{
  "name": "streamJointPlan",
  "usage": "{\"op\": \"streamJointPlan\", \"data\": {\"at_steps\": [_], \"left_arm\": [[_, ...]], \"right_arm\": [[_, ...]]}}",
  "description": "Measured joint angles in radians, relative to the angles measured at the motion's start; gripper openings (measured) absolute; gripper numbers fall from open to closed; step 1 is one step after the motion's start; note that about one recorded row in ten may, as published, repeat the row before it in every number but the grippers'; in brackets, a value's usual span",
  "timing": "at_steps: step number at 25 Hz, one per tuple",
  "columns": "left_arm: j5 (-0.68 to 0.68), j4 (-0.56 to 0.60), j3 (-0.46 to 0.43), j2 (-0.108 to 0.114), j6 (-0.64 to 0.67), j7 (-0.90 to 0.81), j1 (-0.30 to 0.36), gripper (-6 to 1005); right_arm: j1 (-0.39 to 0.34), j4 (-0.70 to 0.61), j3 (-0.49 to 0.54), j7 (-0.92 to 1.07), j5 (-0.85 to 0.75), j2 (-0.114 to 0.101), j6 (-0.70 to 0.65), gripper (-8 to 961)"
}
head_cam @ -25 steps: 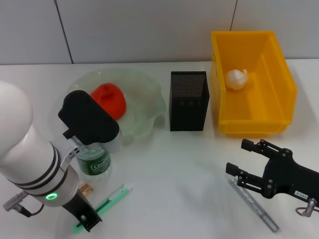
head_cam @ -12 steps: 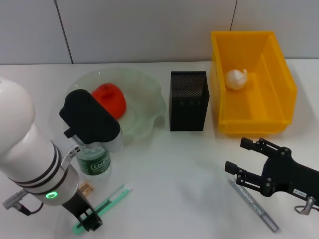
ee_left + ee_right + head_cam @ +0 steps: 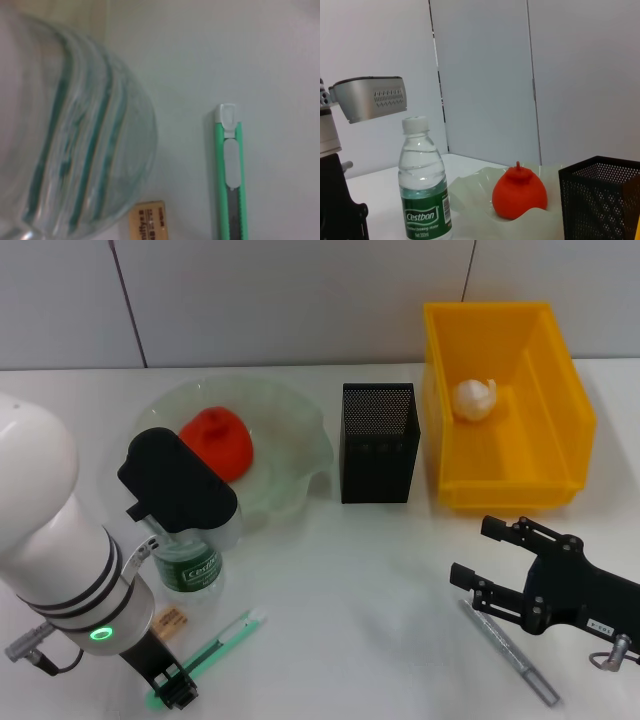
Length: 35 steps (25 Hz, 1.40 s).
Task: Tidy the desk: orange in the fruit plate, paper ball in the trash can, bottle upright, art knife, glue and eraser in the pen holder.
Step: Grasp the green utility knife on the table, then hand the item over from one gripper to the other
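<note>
The clear bottle (image 3: 190, 562) with a green label stands upright by the fruit plate (image 3: 290, 425); its white cap shows in the right wrist view on the bottle (image 3: 424, 185). My left gripper (image 3: 178, 490) is down at the table top in front of it. The orange (image 3: 216, 441) lies in the plate. In the yellow trash can (image 3: 560, 425) sits the paper ball (image 3: 476, 398). A green art knife (image 3: 218, 644) and a tan eraser (image 3: 171, 618) lie in front of the bottle. My right gripper (image 3: 474, 551) stands open above a slim grey glue pen (image 3: 510, 651).
The black mesh pen holder (image 3: 378, 442) stands between plate and trash can. My left arm's white forearm (image 3: 55, 560) fills the near left corner. Up close, the left wrist view shows the art knife (image 3: 230, 175) and the eraser (image 3: 148, 225) beside the bottle's base.
My left arm has drifted slightly, uncovering more of the eraser. The bottle, knife and right arm have stayed where they were.
</note>
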Motion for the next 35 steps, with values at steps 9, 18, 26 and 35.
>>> {"op": "streamJointPlan", "data": {"at_steps": [9, 18, 26, 35], "left_arm": [[0.001, -0.001, 0.001, 0.000, -0.003, 0.005, -0.003, 319], [-0.003, -0.008, 0.005, 0.000, -0.005, 0.006, -0.003, 218], [-0.008, 0.050, 0.006, 0.000, -0.004, 0.006, 0.012, 194], [-0.134, 0.248, -0.019, 0.006, -0.017, 0.029, 0.077, 198]], "right_arm": [[-0.007, 0.001, 0.001, 0.000, 0.000, 0.003, 0.002, 759], [-0.008, 0.003, 0.002, 0.000, 0.000, 0.005, 0.002, 758], [-0.010, 0.004, 0.002, 0.000, 0.000, 0.005, 0.000, 758], [-0.019, 0.006, 0.012, 0.000, 0.001, 0.005, -0.003, 759]]}}
